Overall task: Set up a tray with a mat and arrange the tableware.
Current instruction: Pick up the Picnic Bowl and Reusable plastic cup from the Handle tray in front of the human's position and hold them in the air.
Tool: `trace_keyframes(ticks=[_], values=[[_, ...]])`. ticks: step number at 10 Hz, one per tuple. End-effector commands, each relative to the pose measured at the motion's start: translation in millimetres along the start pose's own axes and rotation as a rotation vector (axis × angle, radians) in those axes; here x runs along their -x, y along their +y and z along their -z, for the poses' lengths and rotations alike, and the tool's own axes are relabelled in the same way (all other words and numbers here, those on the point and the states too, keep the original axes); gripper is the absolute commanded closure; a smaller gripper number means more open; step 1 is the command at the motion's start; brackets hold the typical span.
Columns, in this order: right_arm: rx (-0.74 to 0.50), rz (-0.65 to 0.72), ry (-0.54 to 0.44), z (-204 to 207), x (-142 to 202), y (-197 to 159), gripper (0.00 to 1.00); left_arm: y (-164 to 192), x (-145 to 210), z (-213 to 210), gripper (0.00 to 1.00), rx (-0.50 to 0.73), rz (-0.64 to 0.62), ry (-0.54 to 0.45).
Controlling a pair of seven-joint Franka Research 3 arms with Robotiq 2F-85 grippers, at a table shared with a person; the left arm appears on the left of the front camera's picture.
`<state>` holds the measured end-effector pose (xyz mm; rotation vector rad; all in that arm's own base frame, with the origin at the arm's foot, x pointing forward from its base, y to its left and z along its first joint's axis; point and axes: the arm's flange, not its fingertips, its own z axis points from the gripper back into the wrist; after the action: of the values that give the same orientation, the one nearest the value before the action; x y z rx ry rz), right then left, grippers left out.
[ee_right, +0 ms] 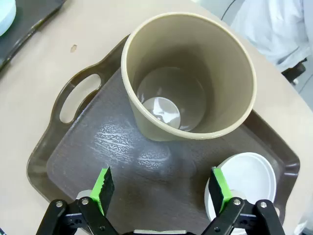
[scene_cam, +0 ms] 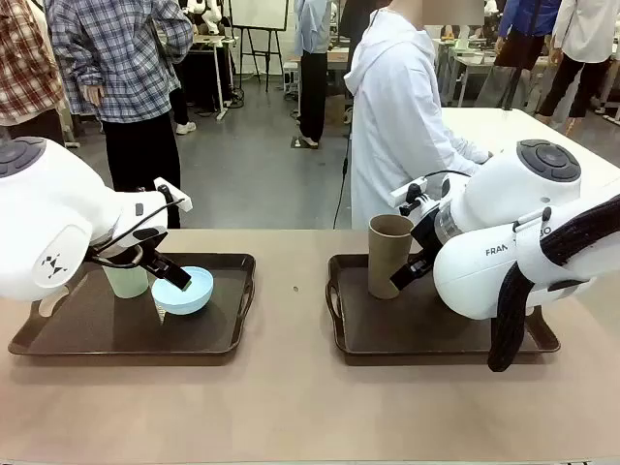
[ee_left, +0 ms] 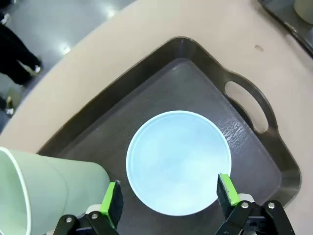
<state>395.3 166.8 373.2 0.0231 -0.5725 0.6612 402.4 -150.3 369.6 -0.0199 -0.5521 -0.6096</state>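
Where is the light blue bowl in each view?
Front view: light blue bowl on the left tray, beside the pale green cup.
Left wrist view: bowl at lower centre.
Right wrist view: bowl, a sliver, top left corner.
Shared landmark: the small dark speck on the table.

Cup (scene_cam: 124, 281) beside bowl (scene_cam: 184, 291) on left tray (scene_cam: 58, 345)

From the front, the left arm (scene_cam: 58, 223) covers the pale green cup's (scene_cam: 126, 282) top, and the right arm (scene_cam: 523, 252) hides the right tray's (scene_cam: 387, 334) right end. The left wrist view's edges cut that cup off. 1 finger (ee_right: 218, 188) of the right claw (ee_right: 161, 188) overlaps the white bowl (ee_right: 254, 178). A speck (scene_cam: 294, 288) on the tabletop (scene_cam: 291, 407) is too small to tell.
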Motion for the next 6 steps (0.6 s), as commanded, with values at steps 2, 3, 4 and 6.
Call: trace_keyframes(ticks=[2, 3, 4, 6], values=[[0.0, 0.0, 0.0, 0.0, 0.0, 0.1, 0.0, -0.1, 0.0, 0.0, 0.0, 0.0, 0.0, 0.0], [0.0, 0.0, 0.0, 0.0, 0.0, 0.1, 0.0, -0.1, 0.0, 0.0, 0.0, 0.0, 0.0, 0.0], [0.0, 0.0, 0.0, 0.0, 0.0, 0.1, 0.0, -0.1, 0.0, 0.0, 0.0, 0.0, 0.0, 0.0], [0.0, 0.0, 0.0, 0.0, 0.0, 0.1, 0.0, -0.1, 0.0, 0.0, 0.0, 0.0, 0.0, 0.0]])
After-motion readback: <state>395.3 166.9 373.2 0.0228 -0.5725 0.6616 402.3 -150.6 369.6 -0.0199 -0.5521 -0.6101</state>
